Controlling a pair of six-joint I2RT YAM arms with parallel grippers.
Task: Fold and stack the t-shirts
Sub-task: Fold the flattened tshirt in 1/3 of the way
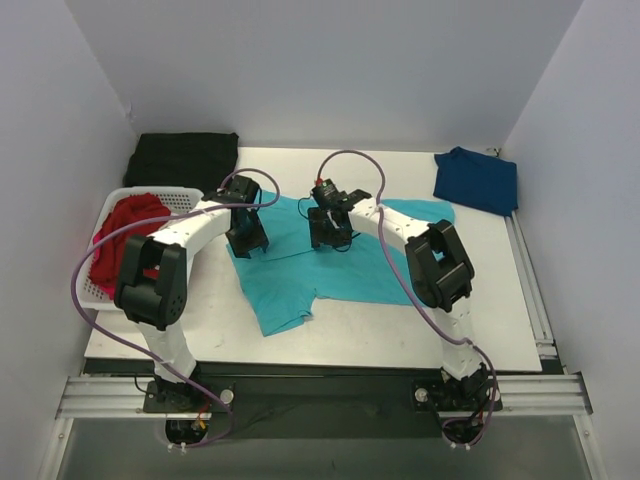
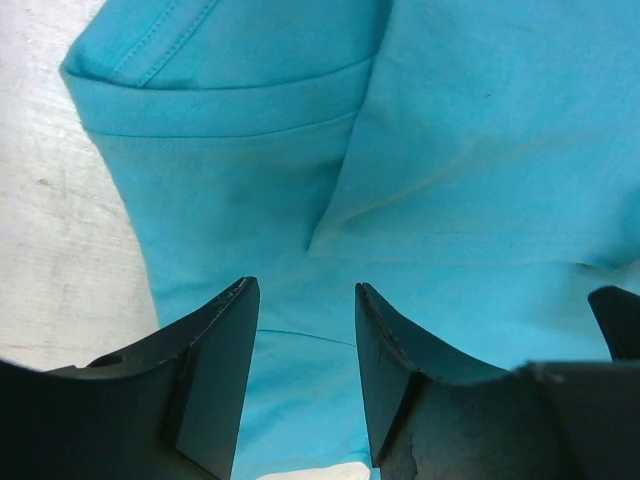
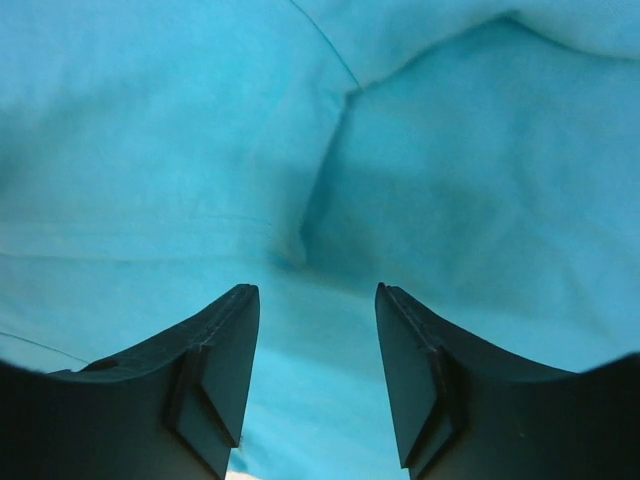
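Observation:
A turquoise t-shirt (image 1: 340, 275) lies partly folded across the middle of the white table (image 1: 420, 330). Both grippers hover low over its far part. My left gripper (image 1: 247, 240) is above the shirt's left side, near a folded sleeve and hem (image 2: 220, 105). It is open, with only cloth showing in the gap (image 2: 305, 290). My right gripper (image 1: 328, 232) is over the shirt's middle, above a crease (image 3: 300, 230). It is also open and empty (image 3: 316, 290). A navy blue t-shirt (image 1: 477, 180) lies folded at the back right. A red t-shirt (image 1: 125, 230) sits bunched in the basket.
The white slatted basket (image 1: 180, 197) stands at the table's left edge, close to my left arm. A black cloth (image 1: 186, 160) lies at the back left corner. Walls close in the back and both sides. Bare tabletop (image 2: 50, 250) shows left of the shirt.

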